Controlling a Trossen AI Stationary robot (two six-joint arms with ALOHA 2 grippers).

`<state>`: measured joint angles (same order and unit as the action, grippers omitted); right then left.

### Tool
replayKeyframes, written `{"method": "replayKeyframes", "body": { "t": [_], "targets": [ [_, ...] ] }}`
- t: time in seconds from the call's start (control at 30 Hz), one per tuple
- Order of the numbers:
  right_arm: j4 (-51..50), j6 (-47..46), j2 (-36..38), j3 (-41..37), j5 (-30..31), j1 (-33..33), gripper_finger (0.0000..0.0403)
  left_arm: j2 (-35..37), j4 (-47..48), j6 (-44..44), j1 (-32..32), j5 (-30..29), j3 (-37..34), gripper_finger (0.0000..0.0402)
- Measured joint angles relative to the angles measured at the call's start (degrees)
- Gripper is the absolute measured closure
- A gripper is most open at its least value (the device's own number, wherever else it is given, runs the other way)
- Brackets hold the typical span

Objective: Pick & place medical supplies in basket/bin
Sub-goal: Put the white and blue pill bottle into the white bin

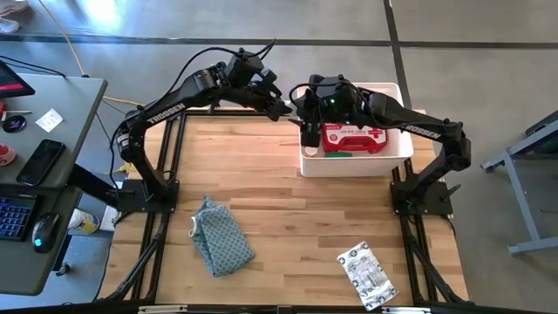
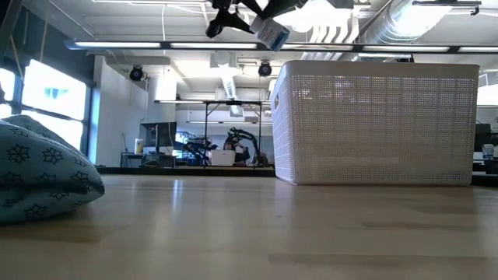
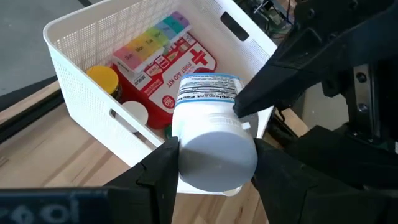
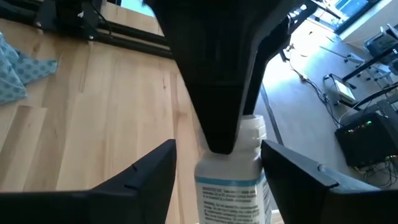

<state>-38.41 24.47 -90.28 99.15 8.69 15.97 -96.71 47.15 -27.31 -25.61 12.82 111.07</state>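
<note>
A white pill bottle [image 3: 208,121] with a blue-and-white label hangs in the air beside the white lattice bin's [image 1: 397,92] left wall, high above the table in the low view [image 2: 270,33]. My left gripper [image 3: 214,171] is shut on it. My right gripper [image 4: 217,180] is open, with a finger on either side of the labelled body [image 4: 230,186]. In the bin lie the red first-aid case [image 3: 180,68], the rainbow pill organizer [image 3: 149,40], an amber bottle [image 3: 102,78] and a white-capped item [image 3: 134,112]. My left gripper pinches the bottle's plain white end [image 3: 217,155] between its two fingers [image 3: 165,171], which lie across it. The bottle is lifted clear, and its labelled end [image 3: 205,87] points away from the gripper toward the bin. Whether my right gripper touches the bottle, I cannot tell.
The blue-grey patterned cloth [image 1: 221,235] lies on the near left of the table and fills the left of the low view [image 2: 39,167]. A silver-white packet [image 1: 366,273] lies near the right front edge. A desk with a keyboard and a phone stands left of the table.
</note>
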Motion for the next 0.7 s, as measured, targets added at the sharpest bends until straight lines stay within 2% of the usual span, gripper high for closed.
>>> {"method": "replayKeyframes", "body": {
  "t": [0.23, 0.53, 0.7],
  "targets": [
    [0.09, 0.04, -1.24, 0.02, 2.01, 0.02, 0.0196, -0.11, 0.34, -0.15, 0.00, -0.05, -0.07, 0.0190],
    [-0.51, 0.04, -1.29, 0.02, 5.08, 0.38, 0.0202, -0.11, -0.27, -0.15, 0.00, -0.05, -0.07, 0.0190],
    [-0.88, 0.00, -1.29, 0.02, 5.09, 0.48, 0.0229, -0.12, -0.25, -0.26, 0.00, 0.17, -0.07, 0.0190]
  ]
}}
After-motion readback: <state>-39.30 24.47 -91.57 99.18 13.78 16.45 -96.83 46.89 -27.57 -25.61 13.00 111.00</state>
